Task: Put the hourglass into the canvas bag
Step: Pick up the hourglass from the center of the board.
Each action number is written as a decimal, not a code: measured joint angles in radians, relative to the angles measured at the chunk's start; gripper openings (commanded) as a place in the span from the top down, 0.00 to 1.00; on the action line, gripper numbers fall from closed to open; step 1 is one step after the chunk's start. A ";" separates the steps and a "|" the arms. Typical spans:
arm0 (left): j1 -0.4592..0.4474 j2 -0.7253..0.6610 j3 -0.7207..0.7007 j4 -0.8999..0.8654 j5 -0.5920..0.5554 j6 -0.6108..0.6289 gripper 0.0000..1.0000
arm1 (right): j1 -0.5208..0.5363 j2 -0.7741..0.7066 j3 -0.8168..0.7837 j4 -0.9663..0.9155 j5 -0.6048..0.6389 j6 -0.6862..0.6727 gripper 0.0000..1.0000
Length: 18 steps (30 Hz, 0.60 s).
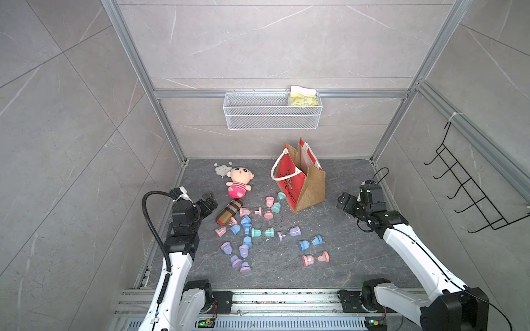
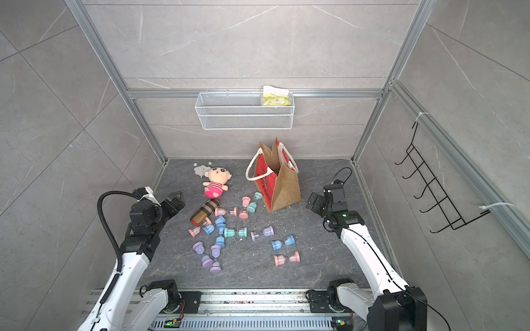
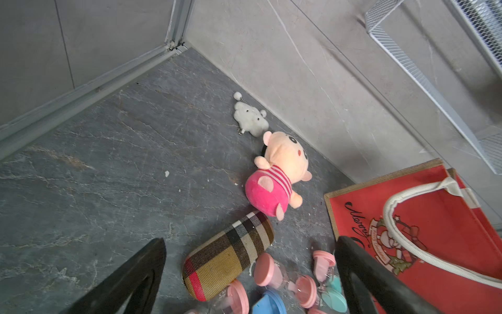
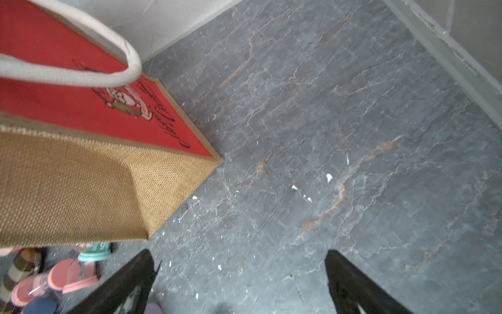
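The canvas bag (image 1: 301,183) (image 2: 276,183) stands upright and open at the back right of the floor, with red printed panels (image 3: 423,231), a tan burlap side (image 4: 81,176) and white rope handles. Several small hourglasses lie scattered in front of it: pink, teal, blue and purple ones. My left gripper (image 1: 210,202) (image 3: 251,242) hovers open at the left, beside the plaid case. My right gripper (image 1: 342,202) (image 4: 239,252) is open over bare floor, right of the bag. Neither holds anything.
A plaid case (image 1: 229,212) lies among the hourglasses. A pink plush doll (image 1: 238,182) and a small white plush (image 1: 222,169) sit at the back left. A wire basket (image 1: 272,110) with a yellow pack hangs on the back wall, a black hook rack (image 1: 470,183) on the right wall.
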 measured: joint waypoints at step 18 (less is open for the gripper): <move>-0.705 0.004 0.000 -0.144 -0.166 0.027 0.00 | 0.448 -0.002 0.068 -0.385 0.016 0.290 0.01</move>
